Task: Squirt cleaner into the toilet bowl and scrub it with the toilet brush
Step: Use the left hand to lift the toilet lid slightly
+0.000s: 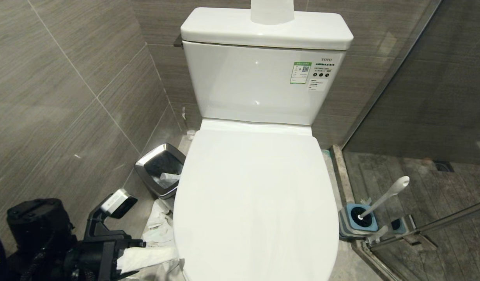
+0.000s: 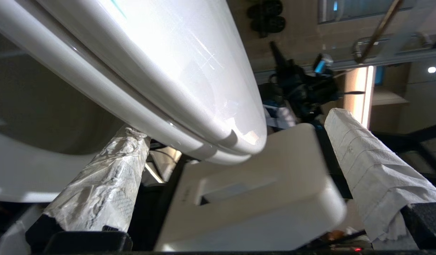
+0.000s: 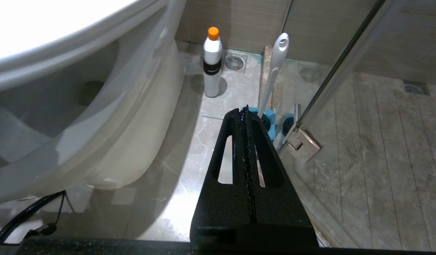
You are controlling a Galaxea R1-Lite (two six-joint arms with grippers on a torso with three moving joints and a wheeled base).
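Where labelled, cistern (image 1: pixel 263 78) reads "TOTO".

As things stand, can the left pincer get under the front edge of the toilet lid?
Probably yes: the left pincer is open, its wrapped fingers either side of the lid's front edge, nothing between.

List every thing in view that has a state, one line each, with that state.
toilet lid: partly raised together with the seat.
toilet brush: standing in its holder, untouched.
cleaner: upright on the floor, orange cap on.
waste bin: open, paper inside.
left gripper: open, paper-wrapped fingers astride the lid's front edge.
right gripper: shut, empty.
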